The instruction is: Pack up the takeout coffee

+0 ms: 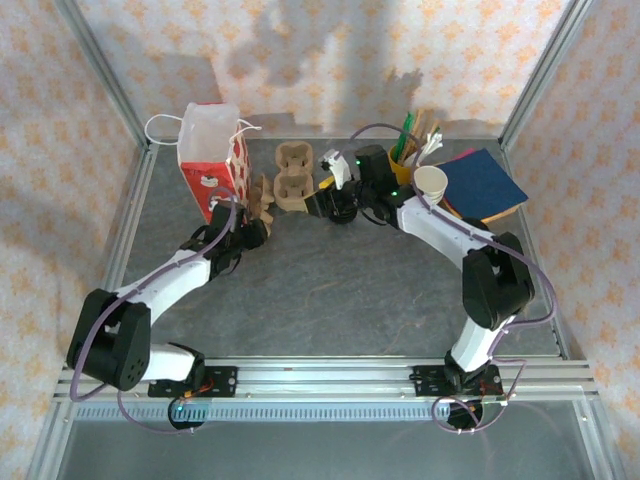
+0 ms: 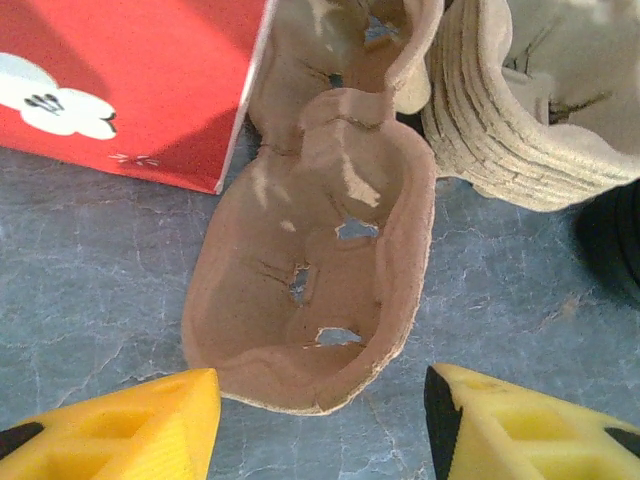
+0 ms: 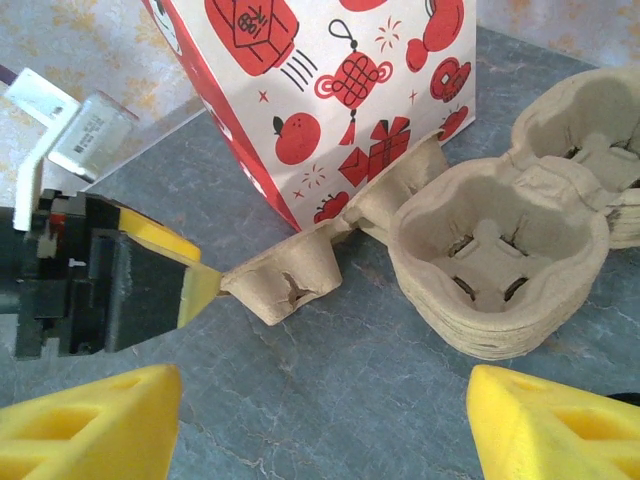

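Note:
The takeout coffee is hidden. A single brown pulp cup carrier (image 2: 310, 270) lies tipped against the red-and-white paper bag (image 2: 130, 80), with its hollows facing my left gripper (image 2: 322, 385). That gripper is open, with its yellow fingers on either side of the carrier's near rim and nothing clamped. From the right wrist, one left finger touches the carrier (image 3: 290, 275) at its end. My right gripper (image 3: 325, 385) is open over bare table, short of the stack of carriers (image 3: 500, 260). From above, the left gripper (image 1: 257, 228) is just below the bag (image 1: 210, 155) and the right gripper (image 1: 322, 200) is beside the stack (image 1: 292, 172).
A yellow cup of sticks and straws (image 1: 410, 150), a white paper cup (image 1: 431, 181) and blue and dark red sheets (image 1: 485, 182) sit at the back right. A dark rounded shape (image 2: 615, 240) that I cannot identify shows at the right edge. Metal frame rails border the table.

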